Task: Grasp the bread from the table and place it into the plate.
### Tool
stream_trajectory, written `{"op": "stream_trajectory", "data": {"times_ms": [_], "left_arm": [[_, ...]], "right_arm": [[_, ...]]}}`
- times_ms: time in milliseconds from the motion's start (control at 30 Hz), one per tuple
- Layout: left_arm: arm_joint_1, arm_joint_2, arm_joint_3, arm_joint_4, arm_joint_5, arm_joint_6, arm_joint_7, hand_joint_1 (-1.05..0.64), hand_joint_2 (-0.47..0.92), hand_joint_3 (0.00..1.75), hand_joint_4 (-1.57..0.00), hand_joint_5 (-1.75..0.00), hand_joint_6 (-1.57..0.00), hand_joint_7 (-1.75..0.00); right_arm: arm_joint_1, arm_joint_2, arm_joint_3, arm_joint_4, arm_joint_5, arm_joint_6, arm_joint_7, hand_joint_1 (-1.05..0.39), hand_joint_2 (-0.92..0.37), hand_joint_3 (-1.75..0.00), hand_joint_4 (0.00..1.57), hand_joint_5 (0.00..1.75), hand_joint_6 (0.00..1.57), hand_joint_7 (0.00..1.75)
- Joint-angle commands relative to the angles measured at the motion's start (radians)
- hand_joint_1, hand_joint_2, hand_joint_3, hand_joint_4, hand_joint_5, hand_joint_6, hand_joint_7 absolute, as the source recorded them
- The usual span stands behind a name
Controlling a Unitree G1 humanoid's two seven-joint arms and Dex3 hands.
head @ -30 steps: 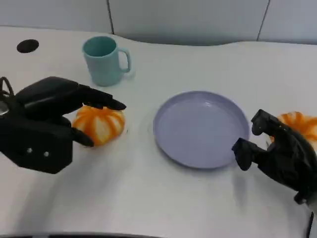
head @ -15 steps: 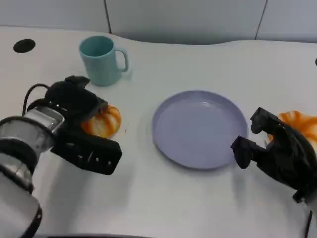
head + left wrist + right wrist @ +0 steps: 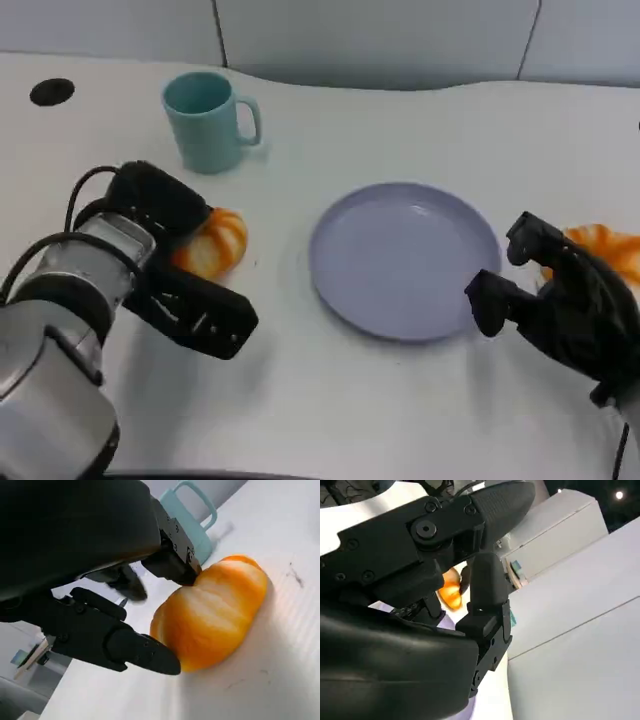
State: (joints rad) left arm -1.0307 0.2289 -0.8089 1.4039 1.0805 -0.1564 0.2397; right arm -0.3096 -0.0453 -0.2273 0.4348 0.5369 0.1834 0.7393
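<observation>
Orange-and-white striped bread [image 3: 212,243], a plump glossy loaf with pale bands across a golden crust, lies on the white table [image 3: 400,120] left of the plate and in front of the mug. In the head view its long axis runs roughly from the near left to the far right, its rounded free end toward the plate; the other end is hidden under the hand.

Left hand [image 3: 165,255]: set over the bread, one finger [image 3: 172,560] pressing on the loaf's top and another [image 3: 135,650] lying low along its side; the bread rests on the table between them.

Lavender plate [image 3: 405,258]: round, shallow, nothing in it, at table centre, well apart from the bread.

Teal mug [image 3: 207,121]: upright behind the bread, handle turned toward the right; contents cannot be told.

Right hand [image 3: 555,305]: just beside the plate's right rim, fingers curled loosely apart around nothing.

Second orange-striped loaf [image 3: 605,250]: on the table at the right edge, partly hidden behind the right hand.

Black round hole [image 3: 52,92]: in the tabletop at the far left.
</observation>
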Motion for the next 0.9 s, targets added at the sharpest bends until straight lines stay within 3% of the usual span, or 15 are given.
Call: {"op": "stream_trajectory", "data": {"times_ms": [33, 167, 200, 267, 467, 500, 533, 567, 700, 767, 833, 900], "left_arm": [[0.014, -0.002, 0.039, 0.006, -0.059, -0.010, -0.023, -0.36, 0.81, 0.00, -0.72, -1.33, -1.12, -0.02], [0.006, -0.007, 0.184, -0.001, -0.219, -0.043, -0.091, -0.18, 0.90, 0.05, -0.62, -1.10, -1.03, 0.00], [0.004, -0.006, 0.203, -0.002, -0.239, -0.048, -0.101, -0.16, 0.91, 0.08, -0.64, -0.96, -0.99, 0.00], [-0.003, 0.003, 0.229, -0.007, -0.269, -0.070, -0.103, -0.13, 0.92, 0.10, -0.68, -0.84, -0.99, -0.02], [-0.013, 0.016, 0.242, -0.010, -0.284, -0.094, -0.099, -0.12, 0.92, 0.08, -0.70, -0.94, -1.04, -0.03], [-0.057, 0.043, 0.266, -0.022, -0.305, -0.133, -0.083, -0.12, 0.92, 0.08, -0.70, -0.95, -1.04, -0.03], [-0.107, 0.070, 0.289, -0.036, -0.323, -0.178, -0.064, -0.06, 0.92, 0.07, -0.61, -1.32, -1.02, -0.27], [-0.142, 0.089, 0.306, -0.045, -0.336, -0.210, -0.051, -0.05, 0.90, 0.03, -0.57, -1.55, -0.78, -0.83], [-0.235, 0.120, 0.331, -0.063, -0.347, -0.288, -0.026, 0.02, 0.89, 0.01, -0.61, -1.73, -0.52, -1.59], [-0.251, 0.122, 0.333, -0.062, -0.352, -0.301, -0.023, 0.04, 0.90, 0.01, -0.63, -1.74, -0.48, -1.71], [-0.307, 0.119, 0.347, -0.074, -0.373, -0.363, -0.034, -0.04, 0.89, 0.01, -0.69, -1.75, -0.55, -1.58], [-0.350, 0.108, 0.344, -0.085, -0.375, -0.397, -0.035, -0.07, 0.85, 0.00, -0.77, -1.60, -0.80, -1.01]], "right_arm": [[0.009, -0.005, -0.015, -0.018, 0.028, 0.013, 0.001, -0.38, -0.89, 0.00, 0.86, 1.75, 0.62, 1.75], [0.018, -0.003, -0.014, -0.055, 0.029, 0.030, -0.042, -0.40, -0.87, 0.00, 0.86, 1.75, 0.63, 1.75], [0.019, -0.003, -0.013, -0.059, 0.029, 0.030, -0.045, -0.39, -0.87, 0.00, 0.86, 1.75, 0.63, 1.75], [0.022, -0.002, -0.014, -0.065, 0.037, 0.031, -0.043, -0.39, -0.87, 0.00, 0.86, 1.75, 0.63, 1.75], [0.022, -0.004, -0.015, -0.060, 0.053, 0.025, -0.027, -0.37, -0.88, -0.01, 0.86, 1.75, 0.61, 1.75], [0.018, -0.005, -0.021, -0.057, 0.063, 0.034, -0.029, -0.37, -0.88, -0.01, 0.86, 1.75, 0.61, 1.75], [0.015, -0.006, -0.024, -0.055, 0.067, 0.039, -0.032, -0.37, -0.88, -0.01, 0.86, 1.75, 0.61, 1.75], [0.014, -0.007, -0.026, -0.055, 0.069, 0.042, -0.034, -0.38, -0.88, -0.01, 0.86, 1.75, 0.61, 1.75], [0.013, -0.010, -0.025, -0.053, 0.073, 0.046, -0.038, -0.38, -0.88, 0.00, 0.85, 1.75, 0.61, 1.75], [0.012, -0.010, -0.025, -0.051, 0.074, 0.045, -0.036, -0.38, -0.88, 0.00, 0.85, 1.75, 0.61, 1.75], [0.010, -0.008, -0.023, -0.047, 0.070, 0.042, -0.040, -0.38, -0.88, 0.00, 0.85, 1.75, 0.61, 1.75], [0.008, -0.006, -0.022, -0.044, 0.069, 0.042, -0.041, -0.38, -0.87, 0.00, 0.85, 1.75, 0.61, 1.75]]}}
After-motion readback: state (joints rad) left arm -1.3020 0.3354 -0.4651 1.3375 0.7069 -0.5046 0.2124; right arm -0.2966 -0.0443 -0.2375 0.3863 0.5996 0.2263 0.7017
